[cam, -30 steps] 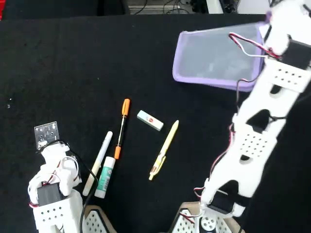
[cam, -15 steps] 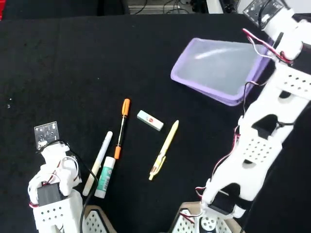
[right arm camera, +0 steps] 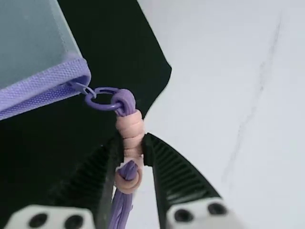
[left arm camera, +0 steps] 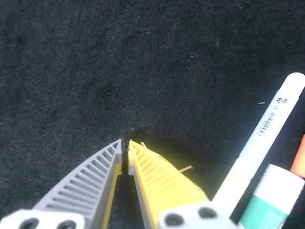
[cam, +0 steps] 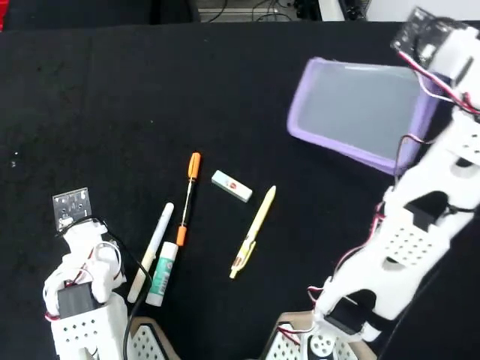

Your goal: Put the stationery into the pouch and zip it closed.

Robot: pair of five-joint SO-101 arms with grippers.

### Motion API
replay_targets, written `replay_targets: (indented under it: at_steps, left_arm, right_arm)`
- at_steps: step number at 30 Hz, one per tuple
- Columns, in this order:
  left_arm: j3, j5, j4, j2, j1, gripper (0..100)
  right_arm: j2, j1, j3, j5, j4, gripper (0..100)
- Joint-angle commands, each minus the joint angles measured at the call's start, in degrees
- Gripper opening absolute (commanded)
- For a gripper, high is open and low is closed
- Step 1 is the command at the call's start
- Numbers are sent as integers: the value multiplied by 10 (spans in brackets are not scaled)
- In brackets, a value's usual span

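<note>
Stationery lies loose on the black table (cam: 90, 97), none of it in the pouch (cam: 360, 112). An orange pen (cam: 187, 196), a white eraser (cam: 231, 186) and a yellow pen (cam: 253, 231) sit near the middle. A white marker (cam: 151, 251) and a glue stick (cam: 163, 274) lie side by side, closer to the left arm.

The pouch is a translucent case with purple edging at the far right of the table, well apart from all five items. It looks empty through its clear face.

The right gripper (right arm camera: 131, 140) is clamped on the zip pull cord (right arm camera: 128, 136), a pink and purple knotted cord that hangs from a ring at the pouch's corner. Its black jaws pinch the cord from both sides. The table's edge and the pale floor (right arm camera: 228, 71) lie just beyond it. By my reading the arm is working the zip or holding the pouch by its pull. Whether the mouth is open or closed I cannot tell.

The left gripper (left arm camera: 125, 143) has its jaws almost together with a thin slit between them and nothing held. It hangs over bare cloth just beside the white marker.

So the task looks to be at its opening step. At best the pouch is being opened or positioned, which I judge rather than see. What remains is nearly everything: picking up each of the five pieces, dropping them through the mouth, and drawing the zip closed
</note>
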Motion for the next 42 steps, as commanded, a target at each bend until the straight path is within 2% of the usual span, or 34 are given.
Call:
replay_targets:
  at_steps: [1,8,12,15,17,22,28,33,42]
  left_arm:
    - [14,-4,-12,-4,5,30]
    - [14,-4,-12,-4,5,30]
    - [14,-4,-12,-4,5,30]
    - [14,-4,-12,-4,5,30]
    - [14,-4,-12,-4,5,30]
    - [14,-4,-12,-4,5,30]
    - [14,-4,-12,-4,5,30]
    - [14,-4,-12,-4,5,30]
    - [14,-4,-12,-4,5,30]
  right_arm:
    - [-45,52,-22,70,18,11]
    - [-44,92,-20,139,18,11]
    - [-48,88,-21,144,18,11]
    - [-73,59,-21,134,18,11]
    - [-96,27,-21,73,18,11]
    - [-144,-63,-7,-144,18,11]
    - [-201,-170,101,-329,17,11]
    - [-232,-265,160,-432,14,11]
    - [-232,-392,204,-578,15,11]
